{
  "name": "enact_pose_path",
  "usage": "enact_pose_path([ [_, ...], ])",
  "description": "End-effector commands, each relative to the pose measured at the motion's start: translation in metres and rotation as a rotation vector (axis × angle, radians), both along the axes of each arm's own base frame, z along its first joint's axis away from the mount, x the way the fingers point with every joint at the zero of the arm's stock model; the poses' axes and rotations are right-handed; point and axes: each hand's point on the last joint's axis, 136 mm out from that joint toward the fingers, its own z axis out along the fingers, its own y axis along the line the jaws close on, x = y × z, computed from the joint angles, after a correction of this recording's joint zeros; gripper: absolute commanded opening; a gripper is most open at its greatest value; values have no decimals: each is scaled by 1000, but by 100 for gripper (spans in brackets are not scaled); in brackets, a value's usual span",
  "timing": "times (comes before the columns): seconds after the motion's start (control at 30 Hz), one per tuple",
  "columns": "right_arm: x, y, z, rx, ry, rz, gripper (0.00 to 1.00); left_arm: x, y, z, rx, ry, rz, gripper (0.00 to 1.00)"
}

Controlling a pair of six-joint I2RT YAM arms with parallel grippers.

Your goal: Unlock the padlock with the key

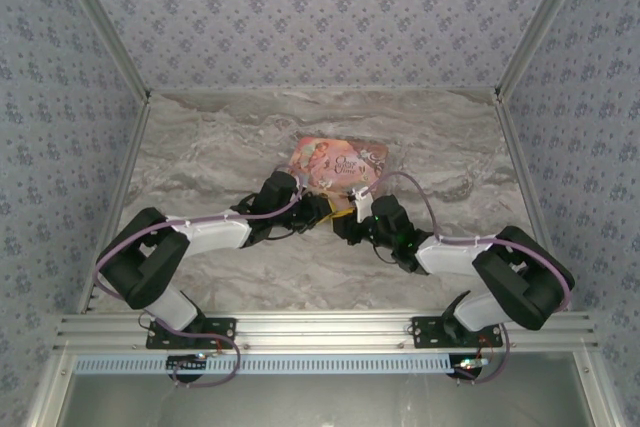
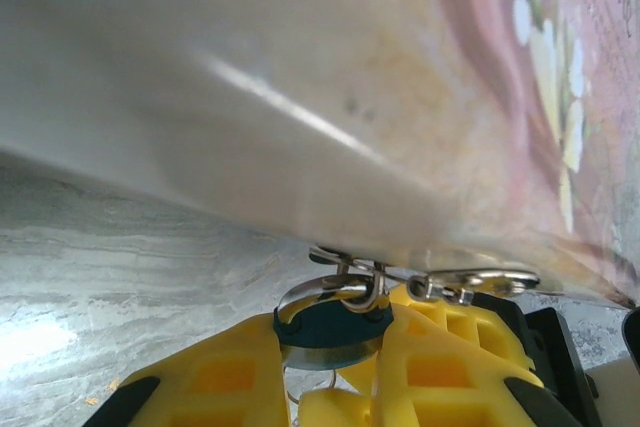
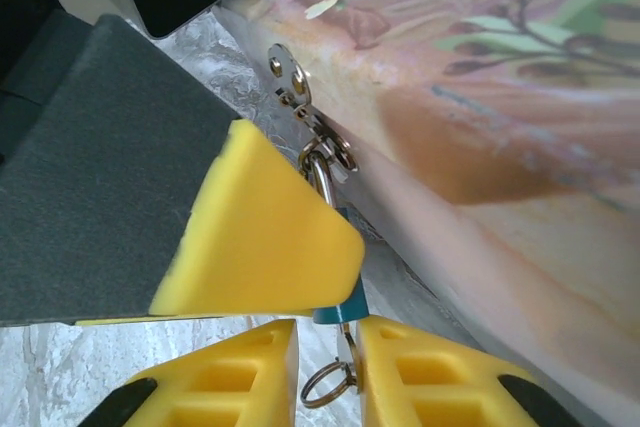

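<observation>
left wrist: padlock (image 2: 330, 330) within left claw (image 2: 335, 359)

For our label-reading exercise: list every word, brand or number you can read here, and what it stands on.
Cursive lettering on the lid of the pink illustrated tin box: "Once upon a Time".
No other text is legible.

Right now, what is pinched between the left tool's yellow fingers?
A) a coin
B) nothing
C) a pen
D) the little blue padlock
D: in the left wrist view the left tool has its yellow fingers closed on the blue padlock, which hangs at the metal latch of the pink tin.
</observation>
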Motion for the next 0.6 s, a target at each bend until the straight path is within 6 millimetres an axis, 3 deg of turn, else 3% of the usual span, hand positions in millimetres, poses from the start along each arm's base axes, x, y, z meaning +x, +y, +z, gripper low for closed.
enact_pose_path([
  [0.0,4,-3,5,26,-8,-21,19,-5,-15,29,-83,-25,-57,18],
  [0.23,3,-1,4,27,-6,-11,0,-4,-16,31,-87,-25,-59,18],
  [0.47,5,2,8,47,-2,-10,0,-4,-17,33,-89,-31,-63,19],
  [0.57,6,1,8,63,15,-33,0,-3,-16,34,-84,-38,-61,28],
])
